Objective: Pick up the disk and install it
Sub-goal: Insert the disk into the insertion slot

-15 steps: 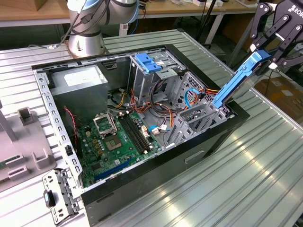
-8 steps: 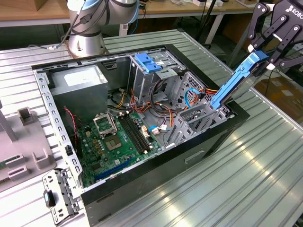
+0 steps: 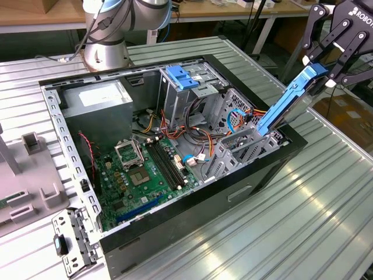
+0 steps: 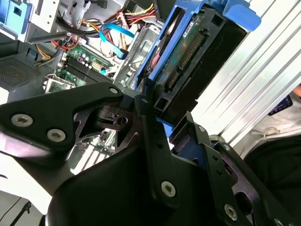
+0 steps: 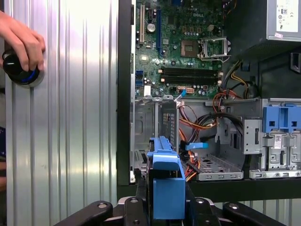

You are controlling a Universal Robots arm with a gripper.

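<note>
A ribbed silver metal table (image 3: 326, 221) holds an open black desktop computer case (image 3: 233, 192) lying on its side, with a green motherboard (image 3: 145, 175) exposed inside. The disk (image 3: 289, 99), a flat rectangular hard drive in blue plastic side rails, stands at the case's corner on the exterior view's right. Its long axis is steeply tilted: the upper end leans out past the case's rim, and the lower end points down into a grey metal drive bay (image 3: 242, 149) just inside the case wall. Whether it touches the bay cannot be told. The black robot gripper (image 3: 322, 74) pinches the disk's upper end between its fingers (image 4: 150, 122). In the second wrist view the disk (image 4: 188, 61) shows its green circuit-board face and connector edge. Deeper in the case sit a large grey power-supply box (image 3: 96, 99) with a white sticker, print too small to read, and a blue plastic handle (image 3: 185, 77) atop a metal cage. In the first wrist view, a person's hand (image 5: 21, 40) rests on a round black knob (image 5: 19, 73) on the table outside the case.
</note>
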